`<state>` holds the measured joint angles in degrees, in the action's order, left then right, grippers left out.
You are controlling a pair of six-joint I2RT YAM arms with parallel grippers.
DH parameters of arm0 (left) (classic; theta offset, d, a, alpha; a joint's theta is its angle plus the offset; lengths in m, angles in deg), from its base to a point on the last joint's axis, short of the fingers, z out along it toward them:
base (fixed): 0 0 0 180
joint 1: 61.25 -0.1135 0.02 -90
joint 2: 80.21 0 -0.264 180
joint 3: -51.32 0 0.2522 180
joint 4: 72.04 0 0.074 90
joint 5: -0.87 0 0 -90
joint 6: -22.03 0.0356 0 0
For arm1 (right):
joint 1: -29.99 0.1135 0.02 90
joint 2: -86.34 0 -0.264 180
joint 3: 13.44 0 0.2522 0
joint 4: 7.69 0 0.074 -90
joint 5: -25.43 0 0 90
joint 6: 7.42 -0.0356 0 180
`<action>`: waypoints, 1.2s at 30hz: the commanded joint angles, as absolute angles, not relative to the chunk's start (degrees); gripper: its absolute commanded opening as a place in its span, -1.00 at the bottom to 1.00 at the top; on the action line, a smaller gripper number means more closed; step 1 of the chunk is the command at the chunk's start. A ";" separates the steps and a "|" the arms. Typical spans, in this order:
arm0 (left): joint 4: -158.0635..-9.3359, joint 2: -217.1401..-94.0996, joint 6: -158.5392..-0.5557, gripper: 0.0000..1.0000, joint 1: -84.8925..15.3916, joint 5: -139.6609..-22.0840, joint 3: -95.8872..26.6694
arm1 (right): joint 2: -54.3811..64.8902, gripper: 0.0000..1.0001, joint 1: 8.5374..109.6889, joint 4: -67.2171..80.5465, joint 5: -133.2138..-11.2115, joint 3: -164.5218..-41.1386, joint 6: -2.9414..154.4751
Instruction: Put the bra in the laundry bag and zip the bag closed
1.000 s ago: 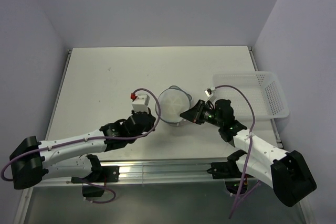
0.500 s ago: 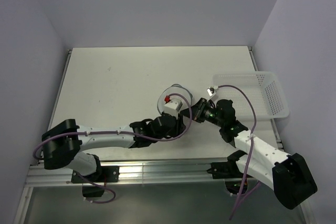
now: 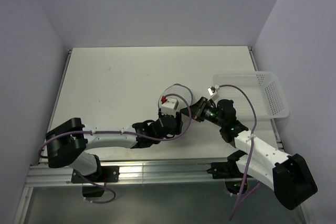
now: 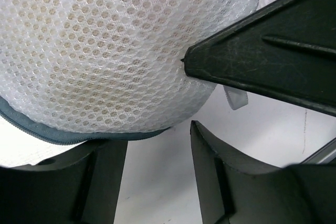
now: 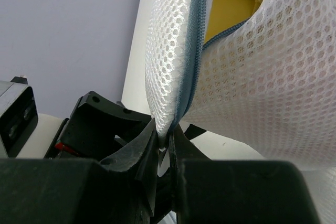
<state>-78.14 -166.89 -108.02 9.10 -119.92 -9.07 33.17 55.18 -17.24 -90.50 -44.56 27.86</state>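
Both set for zipping: left gripper [image 4: 157, 150] newly at the laundry bag [image 4: 105, 51], jaws parted; right gripper [image 5: 165, 140] pinching its rim.

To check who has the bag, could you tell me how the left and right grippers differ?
The right gripper is pinched shut on the zip rim of the laundry bag; the left gripper stands open, holding nothing. The right grips the bag's edge; the left sits beside its mesh dome. Both are black and close to the bag.
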 commanded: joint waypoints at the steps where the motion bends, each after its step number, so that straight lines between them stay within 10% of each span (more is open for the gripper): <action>1: -73.68 -165.20 -106.91 0.14 8.71 -122.62 -8.32 | 32.29 -1.00 54.86 -21.35 -91.64 -45.83 27.04; 15: -67.53 -164.06 -105.59 -0.33 8.62 -124.11 -8.58 | 32.28 -1.00 55.03 -21.62 -92.17 -43.72 27.12; 21: -68.31 -163.45 -105.85 -0.99 8.71 -126.05 -8.85 | 33.51 -1.00 55.12 -21.79 -91.64 -42.14 26.95; 36: -77.18 -152.83 -110.15 -0.99 8.01 -131.49 1.78 | 31.41 -1.00 54.25 -19.25 -91.64 -45.38 30.90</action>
